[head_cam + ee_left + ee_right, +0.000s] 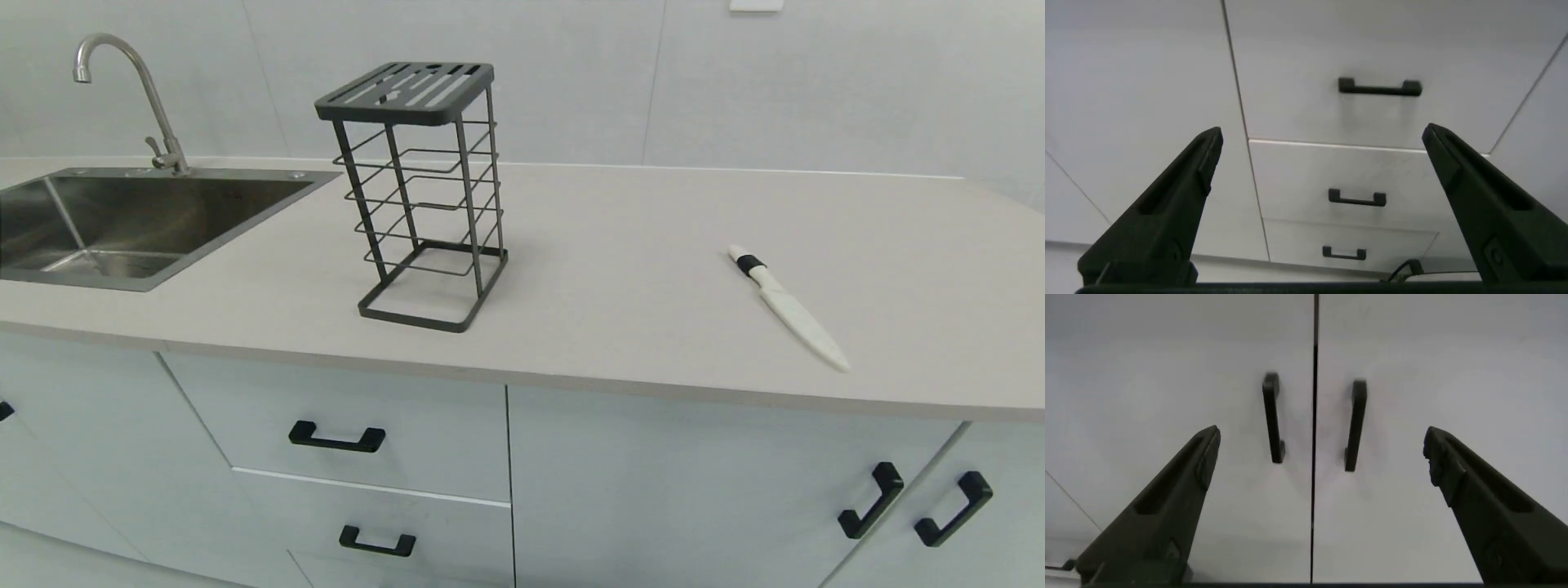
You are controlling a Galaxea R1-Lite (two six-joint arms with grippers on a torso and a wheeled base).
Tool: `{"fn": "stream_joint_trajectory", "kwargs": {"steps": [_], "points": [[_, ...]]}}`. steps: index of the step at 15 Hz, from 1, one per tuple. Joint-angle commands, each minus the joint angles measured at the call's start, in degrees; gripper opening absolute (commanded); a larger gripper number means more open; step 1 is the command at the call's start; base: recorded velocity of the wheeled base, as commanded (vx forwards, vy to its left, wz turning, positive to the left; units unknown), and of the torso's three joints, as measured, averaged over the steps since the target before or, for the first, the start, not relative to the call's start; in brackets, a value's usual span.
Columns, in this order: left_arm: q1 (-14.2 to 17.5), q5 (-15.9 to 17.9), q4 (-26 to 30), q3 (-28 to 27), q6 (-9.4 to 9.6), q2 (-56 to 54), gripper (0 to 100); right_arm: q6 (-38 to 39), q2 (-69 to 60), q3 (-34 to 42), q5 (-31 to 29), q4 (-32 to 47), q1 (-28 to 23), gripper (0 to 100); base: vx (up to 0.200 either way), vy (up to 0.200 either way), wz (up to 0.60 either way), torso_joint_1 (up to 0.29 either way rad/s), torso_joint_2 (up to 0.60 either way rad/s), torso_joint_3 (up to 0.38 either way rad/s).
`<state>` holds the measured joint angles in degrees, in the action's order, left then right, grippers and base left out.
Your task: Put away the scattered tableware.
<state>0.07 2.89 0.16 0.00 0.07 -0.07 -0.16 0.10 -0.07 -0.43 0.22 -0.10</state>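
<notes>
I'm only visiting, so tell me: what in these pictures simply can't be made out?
- Sink: head view, its left part is cut off by the picture's edge.
- Knife: head view, too small to tell which side of the blade is sharp.
- Rack: head view, top slots seen at a slant, so their widths are unclear.
- Drawers and cupboard doors: wrist views, closed fronts hide the contents.

Matt black wire rack (424, 196), brushed steel sink (122, 220)
</notes>
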Motion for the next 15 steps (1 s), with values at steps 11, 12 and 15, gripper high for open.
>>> {"fn": "stream_joint_trajectory", "kwargs": {"steps": [11,12,15], "points": [[0.0,0.0,0.0,0.0,0.01,0.1,100,0.0,0.0,0.0,0.0,0.0,0.0,100,0.0,0.0,0.0,0.253,-0.49,-0.229],[0.0,0.0,0.0,0.0,0.01,0.1,100,0.0,0.0,0.1,0.0,0.0,0.0,100,0.0,0.0,0.0,0.29,-0.52,-0.251],[0.0,0.0,0.0,0.0,0.01,0.1,100,0.1,0.0,0.0,0.0,0.0,0.0,100,0.0,0.0,0.0,0.273,-0.52,-0.246]]}}
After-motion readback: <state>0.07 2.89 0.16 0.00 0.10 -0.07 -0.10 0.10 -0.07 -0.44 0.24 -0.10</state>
